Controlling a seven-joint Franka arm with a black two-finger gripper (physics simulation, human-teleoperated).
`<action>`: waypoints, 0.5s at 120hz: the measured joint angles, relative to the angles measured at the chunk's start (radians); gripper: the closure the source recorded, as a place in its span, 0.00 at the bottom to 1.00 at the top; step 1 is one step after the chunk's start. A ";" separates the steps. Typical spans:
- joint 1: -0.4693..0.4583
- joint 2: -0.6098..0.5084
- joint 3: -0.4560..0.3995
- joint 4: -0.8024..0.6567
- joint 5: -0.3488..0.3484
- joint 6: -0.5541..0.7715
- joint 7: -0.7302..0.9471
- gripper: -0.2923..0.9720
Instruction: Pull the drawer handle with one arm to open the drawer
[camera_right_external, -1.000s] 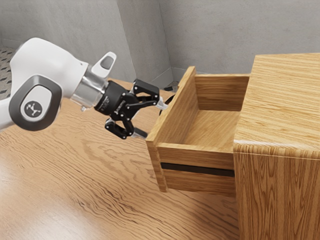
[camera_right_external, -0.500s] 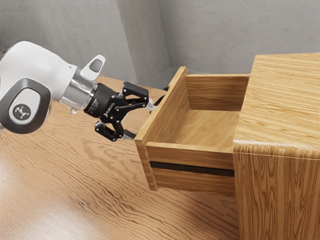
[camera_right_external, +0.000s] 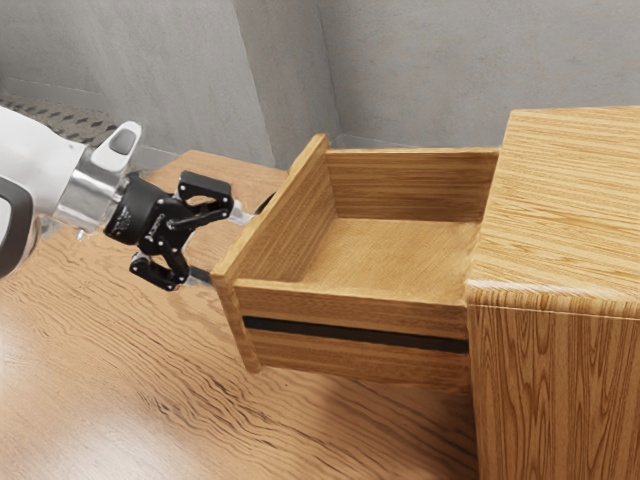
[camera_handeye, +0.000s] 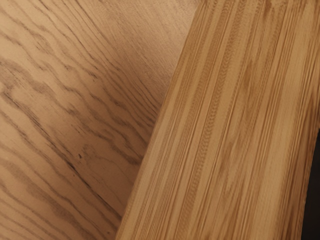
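The light oak wooden drawer (camera_right_external: 380, 255) is seen standing well out of the matching oak cabinet (camera_right_external: 560, 300), with bare wood inside. The black two-finger end effector (camera_right_external: 221, 244) is positioned at the drawer's front panel above the wooden table (camera_right_external: 120, 380). The handle is hidden, so the grip cannot be told.

Franka arm (camera_right_external: 35, 185), entering from the exterior view's left: white forearm, silver wrist flange (camera_right_external: 92, 185), then the black two-finger gripper (camera_right_external: 218, 246). The hand lies nearly level and points at the outer face of the drawer front (camera_right_external: 285, 215). The gripper reaches up to that face.
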 joint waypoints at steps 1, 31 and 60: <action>0.008 -0.003 -0.001 -0.002 0.000 -0.002 0.000 0.24; 0.376 -0.025 -0.120 0.126 -0.069 -0.168 0.020 0.24; 0.294 0.024 -0.161 0.380 -0.153 -0.355 0.046 0.24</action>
